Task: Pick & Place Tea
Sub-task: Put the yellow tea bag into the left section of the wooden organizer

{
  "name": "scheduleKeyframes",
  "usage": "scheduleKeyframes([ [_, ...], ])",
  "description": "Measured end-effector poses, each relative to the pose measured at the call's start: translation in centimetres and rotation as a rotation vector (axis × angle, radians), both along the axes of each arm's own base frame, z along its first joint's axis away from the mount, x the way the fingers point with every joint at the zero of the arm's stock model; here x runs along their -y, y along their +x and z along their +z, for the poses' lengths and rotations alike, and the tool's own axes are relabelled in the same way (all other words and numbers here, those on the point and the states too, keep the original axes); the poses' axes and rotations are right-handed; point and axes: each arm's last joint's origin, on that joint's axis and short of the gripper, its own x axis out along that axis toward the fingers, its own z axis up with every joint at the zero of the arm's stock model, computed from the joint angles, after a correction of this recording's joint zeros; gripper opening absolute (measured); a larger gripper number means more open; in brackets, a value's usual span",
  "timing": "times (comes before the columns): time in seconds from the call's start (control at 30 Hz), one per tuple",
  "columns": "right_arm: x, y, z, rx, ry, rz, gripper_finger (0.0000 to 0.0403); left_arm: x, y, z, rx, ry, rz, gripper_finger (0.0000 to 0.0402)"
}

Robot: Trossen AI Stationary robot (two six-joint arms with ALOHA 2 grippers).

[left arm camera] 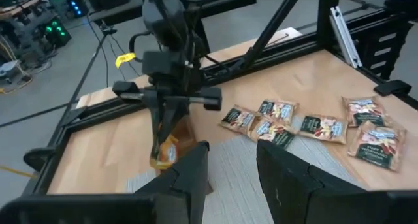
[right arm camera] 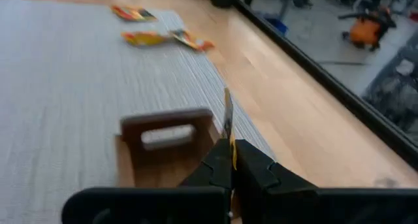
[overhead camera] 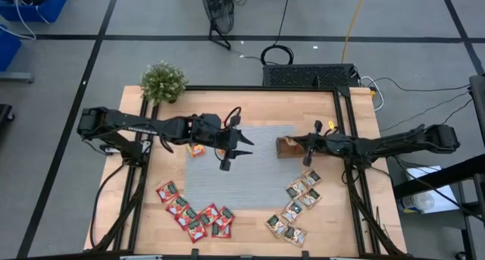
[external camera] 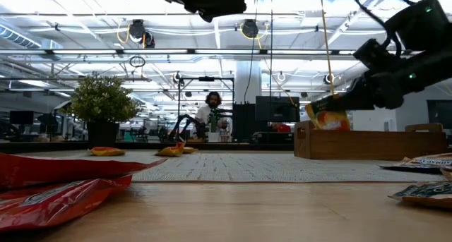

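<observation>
The tea lies in three groups of small sachets: red ones (overhead camera: 193, 214) at the near left, pale and green ones (overhead camera: 295, 207) at the near right, and orange-yellow ones (overhead camera: 197, 148) on the grey mat's (overhead camera: 242, 192) left edge. A brown wooden tray (overhead camera: 288, 146) stands on the mat's right side. My right gripper (overhead camera: 307, 150) hovers over the tray, shut on an orange-yellow sachet (external camera: 327, 120). My left gripper (overhead camera: 236, 152) hangs open above the mat's left half with nothing between its fingers (left arm camera: 196, 178). My right gripper pinches the orange-yellow sachet between its two fingers, with the sachet's edge (right arm camera: 227, 116) sticking out past the fingertips. The fingers come from the table's right side, slanting down. The sachet hangs tilted below them (left arm camera: 163, 152), at the tray's rim; whether it touches the tray I cannot tell.
A potted plant (overhead camera: 162, 82) stands at the table's far left corner. A black frame rail (overhead camera: 345, 123) runs round the tabletop. The mat's middle lies bare between the two arms. Beyond the table, in the low view, a person (external camera: 212, 115) sits far off.
</observation>
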Motion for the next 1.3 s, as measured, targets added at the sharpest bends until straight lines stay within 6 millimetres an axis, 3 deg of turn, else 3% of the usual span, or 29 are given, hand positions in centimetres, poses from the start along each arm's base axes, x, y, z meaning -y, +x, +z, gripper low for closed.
scheduleKeyframes([
  [0.33,0.2,0.8,0.1,0.047,0.000,0.009,0.0000,-0.7,0.0,-0.1,-0.013,-0.016,0.027,0.0136],
  [0.47,-0.1,1.1,1.0,0.056,-0.005,-0.036,0.0000,-0.8,-0.1,-0.2,-0.020,-0.016,0.028,0.0136],
  [0.7,-1.1,2.1,3.6,-0.115,-0.018,-0.168,0.0000,-1.1,-0.2,-0.5,-0.055,-0.013,0.036,0.0136],
  [1.07,-1.5,1.8,4.9,-0.228,0.120,-0.213,0.0000,-1.7,-0.3,-0.7,-0.071,-0.010,0.054,0.0136],
  [1.3,-1.6,2.7,5.2,-0.156,0.142,-0.091,0.0000,-1.7,-0.3,-0.7,-0.071,0.001,0.050,0.0136],
])
